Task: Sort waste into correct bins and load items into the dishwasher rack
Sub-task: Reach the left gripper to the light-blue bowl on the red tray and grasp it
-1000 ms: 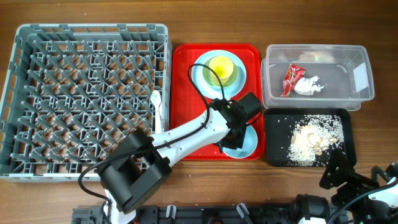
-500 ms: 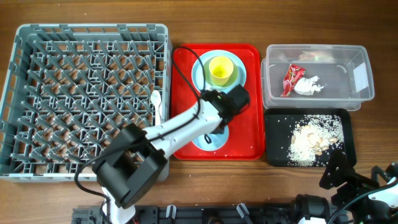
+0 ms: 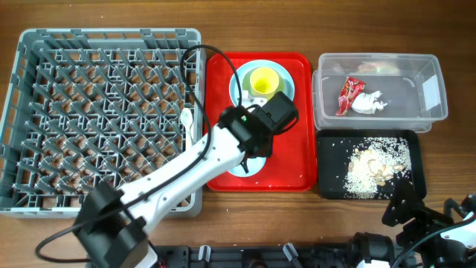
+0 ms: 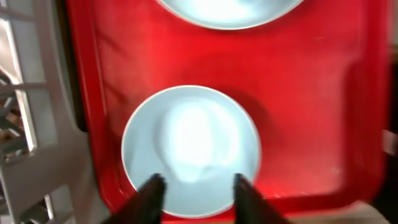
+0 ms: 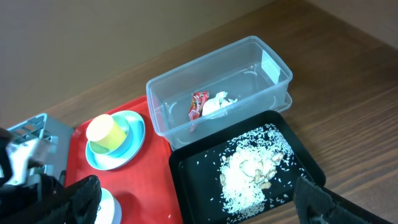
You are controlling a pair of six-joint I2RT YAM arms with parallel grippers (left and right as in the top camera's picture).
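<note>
SORTING STATION, OVERHEAD VIEW: The clear tub [image 3: 424, 112], far R on the table [image 3: 454, 30], is holding a red wrapper [image 3: 348, 95] w/ a white tissue [image 3: 370, 102] touching its R side. The wrapper's long axis is running near-to-far, slightly tilted. Just in front, the black tray [image 3: 327, 175] is carrying a heap of rice scraps [image 3: 372, 165], w/ loose grains spreading toward its L half. Both bins are lying w/ long sides L-to-R. The red tray [image 3: 294, 160] is sitting btwn the bins and the dishwasher rack [image 3: 104, 119]. It is bearing a light blue plate [image 3: 287, 80] at its far end, w/ a yellow-green cup [image 3: 262, 80] standing mouth-up on it. A pale bowl [image 3: 249, 168] is sitting at the tray's near end, looking mouth-up. The rack is holding one white cutlery piece [image 3: 187, 123] at its R edge, long axis near-to-far, broad end pointing away from the robot. The left gripper [image 4: 198, 183] is hovering over the bowl, pointing down, jaws standing partway apart w/ nothing clasped btwn them. The fingertips [image 4: 155, 185] are not touching the bowl. The right gripper [image 5: 196, 186] is hanging by the table's near R corner, off the bins, jaws spread wide and empty.
</note>
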